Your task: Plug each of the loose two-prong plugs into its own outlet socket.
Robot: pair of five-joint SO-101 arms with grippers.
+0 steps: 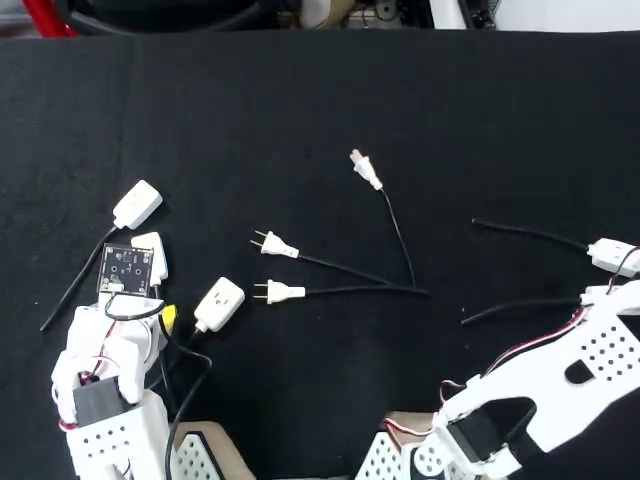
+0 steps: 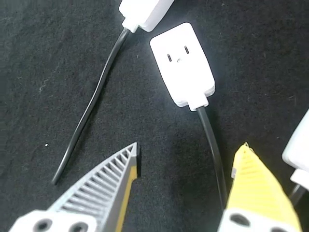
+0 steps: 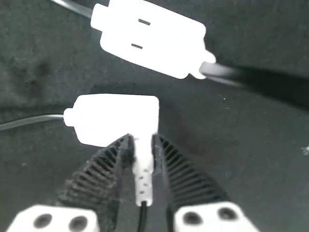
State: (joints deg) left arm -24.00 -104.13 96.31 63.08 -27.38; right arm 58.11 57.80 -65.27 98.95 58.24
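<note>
**Overhead and wrist views, two-arm rig on the black desk point(image 1: 300, 100).** My left gripper point(image 2: 190, 147) is spread wide, with the grey and yellow fingers well apart. It hovers just short of a white outlet socket point(image 2: 183, 65) that lies face up with both slots showing. That socket's black cable point(image 2: 212, 145) runs back between the fingers, and a second socket body point(image 2: 144, 10) lies just beside it.

My right gripper point(image 3: 141, 145) is pinching a small white plug point(image 3: 143, 176). The plug's front end meets a white socket block point(image 3: 116, 118); I cannot tell whether the prongs are seated. A slotted socket point(image 3: 149, 41) lies just beyond.

Three plugs lie unplugged mid-desk: the nearest plug point(image 1: 282, 292), the middle plug point(image 1: 275, 244) and the far plug point(image 1: 365, 170). The nearest plug's prongs point toward a lone socket point(image 1: 219, 303), close by but apart.
</note>
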